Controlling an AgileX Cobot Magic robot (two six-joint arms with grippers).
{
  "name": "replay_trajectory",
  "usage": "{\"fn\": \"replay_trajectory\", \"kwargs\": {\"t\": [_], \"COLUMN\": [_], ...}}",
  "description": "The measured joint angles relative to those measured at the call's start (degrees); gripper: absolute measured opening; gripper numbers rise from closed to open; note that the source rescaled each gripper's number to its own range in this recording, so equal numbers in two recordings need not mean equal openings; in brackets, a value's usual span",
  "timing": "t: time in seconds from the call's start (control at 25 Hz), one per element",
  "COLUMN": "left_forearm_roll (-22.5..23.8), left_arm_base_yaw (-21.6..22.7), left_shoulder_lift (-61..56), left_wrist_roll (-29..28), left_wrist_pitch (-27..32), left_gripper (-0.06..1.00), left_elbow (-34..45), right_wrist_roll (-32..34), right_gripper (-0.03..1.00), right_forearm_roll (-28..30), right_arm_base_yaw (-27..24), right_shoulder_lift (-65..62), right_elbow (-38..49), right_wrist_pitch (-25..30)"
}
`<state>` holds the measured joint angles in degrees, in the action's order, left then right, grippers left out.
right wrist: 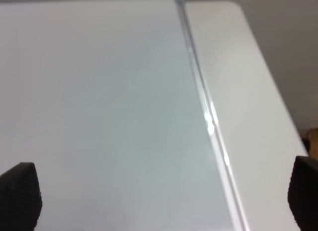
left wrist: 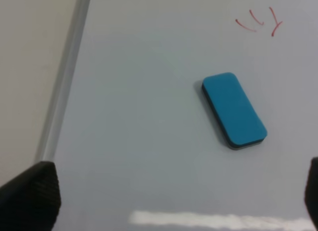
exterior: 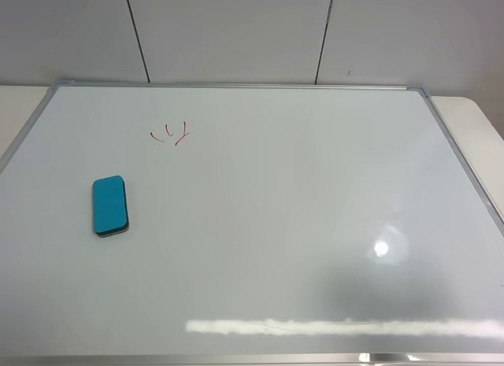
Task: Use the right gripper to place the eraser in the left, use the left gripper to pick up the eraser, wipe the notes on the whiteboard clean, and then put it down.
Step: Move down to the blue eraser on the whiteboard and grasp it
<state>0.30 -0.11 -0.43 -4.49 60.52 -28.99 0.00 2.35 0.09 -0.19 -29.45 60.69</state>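
1. Since the small teal-blue rounded rectangular eraser (exterior: 110,206) lies flat on the left part of the large glossy white whiteboard (exterior: 299,224), near its silver left frame edge, the step in hand looks like the left-side pick-up.
2. To do it well, bring the left gripper (left wrist: 171,198) over the eraser, turn it to span the block's short width, grip low, and keep the dark felt side down.
3. Thin red marker notes (exterior: 170,134) sit near the eraser's far end, not touching it; 1 short sweep should cover them.
4. Left fingers (left wrist: 30,196): spread wide, empty, touching nothing visible.
5. Right gripper (right wrist: 161,196): fingers also wide and empty, above the board's right frame edge beside the white counter (right wrist: 248,82).
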Motion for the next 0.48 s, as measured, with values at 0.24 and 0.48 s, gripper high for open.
{"fn": "replay_trajectory", "kwargs": {"t": [0.24,0.48], "left_forearm_roll": [0.00,0.00], "left_arm_base_yaw": [0.00,0.00], "left_shoulder_lift": [0.00,0.00], "left_wrist_roll": [0.00,0.00], "left_wrist_pitch": [0.00,0.00], "left_gripper": [1.00,1.00], "left_elbow": [0.00,0.00], "right_wrist_roll": [0.00,1.47], "right_gripper": [1.00,1.00], "right_forearm_roll": [-0.19,0.93], "right_arm_base_yaw": [0.00,0.00], "right_shoulder_lift": [0.00,0.00], "right_elbow": [0.67,0.67], "right_wrist_pitch": [0.20,0.20]}}
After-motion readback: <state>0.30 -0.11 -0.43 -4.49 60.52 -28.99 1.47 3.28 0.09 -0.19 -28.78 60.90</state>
